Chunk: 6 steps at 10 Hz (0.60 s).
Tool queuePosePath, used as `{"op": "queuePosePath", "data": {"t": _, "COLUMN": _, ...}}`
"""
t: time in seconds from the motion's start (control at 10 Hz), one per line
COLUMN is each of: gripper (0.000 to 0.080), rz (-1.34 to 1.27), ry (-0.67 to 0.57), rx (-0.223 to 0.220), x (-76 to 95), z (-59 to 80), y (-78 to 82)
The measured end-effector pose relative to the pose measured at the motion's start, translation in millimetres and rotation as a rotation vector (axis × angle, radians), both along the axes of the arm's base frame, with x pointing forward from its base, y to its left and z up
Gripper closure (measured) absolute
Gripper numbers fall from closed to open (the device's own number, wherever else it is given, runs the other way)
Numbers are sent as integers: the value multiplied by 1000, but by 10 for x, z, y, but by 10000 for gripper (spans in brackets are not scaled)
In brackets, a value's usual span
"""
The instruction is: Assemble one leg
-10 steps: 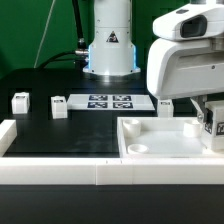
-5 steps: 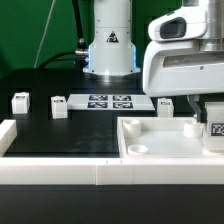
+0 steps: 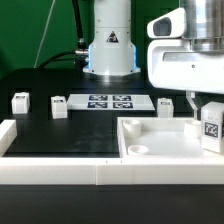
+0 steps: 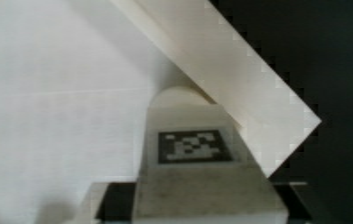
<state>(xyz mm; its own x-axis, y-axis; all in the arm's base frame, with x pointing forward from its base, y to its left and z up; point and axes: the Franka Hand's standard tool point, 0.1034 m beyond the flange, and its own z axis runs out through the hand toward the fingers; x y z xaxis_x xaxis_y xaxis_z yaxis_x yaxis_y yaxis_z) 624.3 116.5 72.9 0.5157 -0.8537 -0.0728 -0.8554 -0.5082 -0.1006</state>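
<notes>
My gripper (image 3: pixel 208 118) is shut on a leg (image 3: pixel 211 128), a small white block with a black-and-white tag. It holds the leg upright over the corner of the white tray (image 3: pixel 160 148) on the exterior view's right. In the wrist view the leg (image 4: pixel 194 150) fills the lower middle between the dark fingers (image 4: pixel 120 205). The gripper (image 4: pixel 199 205) is over the tray floor (image 4: pixel 48 90), with the tray's rim (image 4: pixel 226 70) running slantwise beside the leg. Whether the leg touches the tray I cannot tell.
Other legs stand on the black table: two at the exterior view's left (image 3: pixel 20 101) (image 3: pixel 58 106) and one behind the tray (image 3: pixel 166 103). The marker board (image 3: pixel 110 101) lies at the back. A white rail (image 3: pixel 60 172) runs along the front. The arm's base (image 3: pixel 110 45) stands behind.
The gripper with the leg has shifted slightly toward the exterior view's left, and the wrist housing has turned. The loose legs and the tray have not moved.
</notes>
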Motion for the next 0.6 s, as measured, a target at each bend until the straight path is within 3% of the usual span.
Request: {"op": "queuePosePath", "data": {"t": 0.6, "gripper": 508, "rz": -348, "ry": 49, "rx": 42, "x": -8, "z": -5, "y": 26}}
